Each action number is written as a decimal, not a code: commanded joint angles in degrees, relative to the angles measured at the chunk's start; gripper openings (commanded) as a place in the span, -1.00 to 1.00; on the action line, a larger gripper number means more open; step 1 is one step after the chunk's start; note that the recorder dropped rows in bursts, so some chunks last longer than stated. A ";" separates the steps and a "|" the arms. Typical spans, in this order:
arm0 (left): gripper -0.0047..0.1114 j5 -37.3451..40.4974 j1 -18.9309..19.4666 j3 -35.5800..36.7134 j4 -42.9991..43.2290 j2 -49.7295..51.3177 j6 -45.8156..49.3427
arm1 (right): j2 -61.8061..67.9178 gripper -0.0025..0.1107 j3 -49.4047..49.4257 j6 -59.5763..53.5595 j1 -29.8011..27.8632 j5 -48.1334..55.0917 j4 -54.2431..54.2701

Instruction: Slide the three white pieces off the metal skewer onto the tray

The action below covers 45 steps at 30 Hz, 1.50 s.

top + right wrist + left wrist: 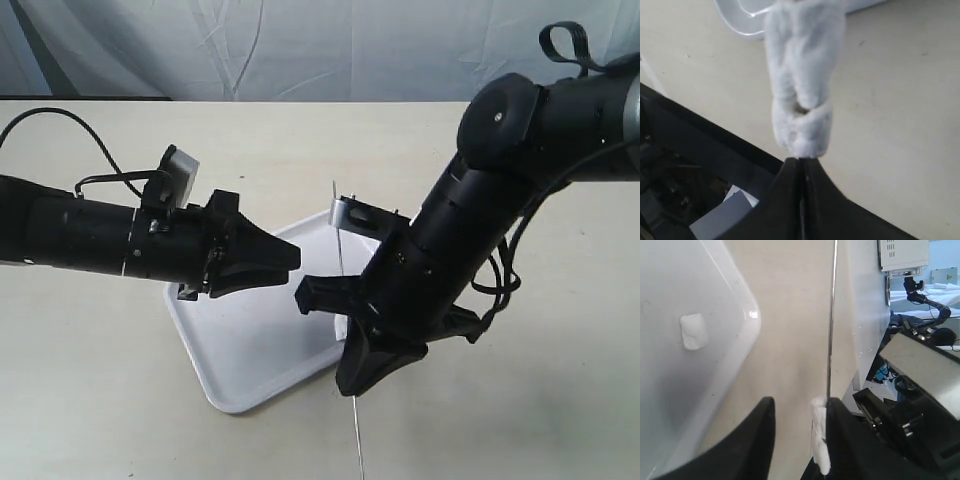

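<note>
The white tray (225, 385) lies between the two arms. One white piece (693, 331) rests in the tray (747, 340) near a corner. My right gripper (352, 384) is shut on the thin metal skewer (340, 245), which runs past the tray's right edge. In the right wrist view, two stacked white pieces (802, 75) sit right against the fingertips of the right gripper (801, 161). My left gripper (800, 402) is part open, short of the skewer (831, 330), and the white pieces (820, 440) are clear of its fingers. In the exterior view the left gripper (293, 258) hovers over the tray.
The cream table (100, 400) surrounds the tray. The right arm's bulky body (470, 230) leans over the tray's right side. Draped white cloth (300, 45) hangs behind the table's far edge.
</note>
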 commanded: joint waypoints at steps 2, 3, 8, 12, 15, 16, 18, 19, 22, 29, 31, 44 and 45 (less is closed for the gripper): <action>-0.33 2.01 -0.28 -0.13 -0.76 -0.15 0.43 | 3.13 -0.97 -5.13 -0.82 -0.72 4.62 -0.51; -0.33 2.36 -0.28 -0.13 -0.76 -0.15 0.43 | 3.87 -0.97 -5.79 -0.82 -0.72 4.62 -0.25; -0.25 2.55 -0.28 -0.13 -1.04 -0.15 0.29 | 6.67 -0.97 -7.69 -0.82 -0.72 4.23 -0.13; -0.20 2.78 -0.28 -0.13 -1.26 -0.15 0.29 | 7.80 -0.97 -8.86 -1.99 -0.72 3.23 1.36; -0.20 2.78 -0.28 -0.13 -1.26 -0.15 0.29 | 8.24 -0.97 -9.89 -4.04 -0.72 3.23 4.71; -0.20 2.78 -0.28 -0.13 -1.26 -0.15 0.29 | 8.39 -0.97 -10.32 -4.04 -0.72 3.23 5.30; -0.20 2.78 -0.28 -0.13 -1.26 -0.15 0.29 | 8.60 -0.97 -10.84 -4.04 -0.72 3.47 5.95; -0.20 2.78 -0.28 -0.13 -1.26 -0.15 0.29 | 8.60 -0.97 -10.96 -4.04 -0.72 3.62 5.95; -0.20 2.78 -0.28 -0.13 -1.26 -0.15 0.29 | 8.60 -0.97 -10.95 -4.16 -0.72 3.62 6.07; -0.32 3.60 -0.28 -0.13 -1.26 -0.15 0.29 | 8.60 -0.97 -10.95 -5.82 -0.72 2.79 8.70; -0.35 3.60 -0.28 -0.13 -1.26 -0.15 0.29 | 8.60 -0.97 -10.95 -6.68 -0.72 2.79 9.85; -0.61 3.36 -0.28 -0.13 -1.13 -0.15 0.43 | 8.60 -0.97 -10.95 -6.68 -0.72 3.62 9.27; -0.61 3.15 -0.28 -0.13 -1.13 -0.15 0.43 | 8.60 -0.97 -10.95 -6.68 -0.72 3.88 9.27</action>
